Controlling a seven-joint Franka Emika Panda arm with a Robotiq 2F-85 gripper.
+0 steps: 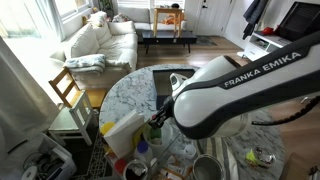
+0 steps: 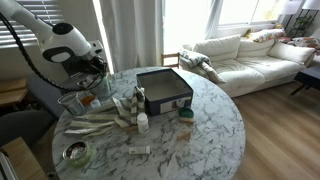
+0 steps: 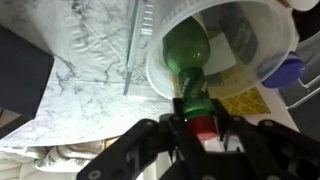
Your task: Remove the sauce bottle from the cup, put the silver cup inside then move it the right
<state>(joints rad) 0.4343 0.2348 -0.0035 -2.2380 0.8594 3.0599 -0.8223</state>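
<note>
In the wrist view my gripper [image 3: 201,118] is shut on the red-capped neck of the sauce bottle [image 3: 190,58]. The bottle's green body reaches down into the wide white cup [image 3: 158,72], which stands on the marble table. In an exterior view the arm [image 2: 62,40] hangs over the table's far left part, and the gripper and cup are hard to make out there. A shiny silver cup [image 1: 207,168] with a grey interior stands near the table's front edge, below the arm.
A blue-topped item [image 3: 291,71] and a white-and-yellow slab [image 3: 247,101] lie right beside the cup. A black open box [image 2: 164,90] sits mid-table with several small items around it [image 2: 142,122]. A sofa [image 2: 245,55] stands beyond the table.
</note>
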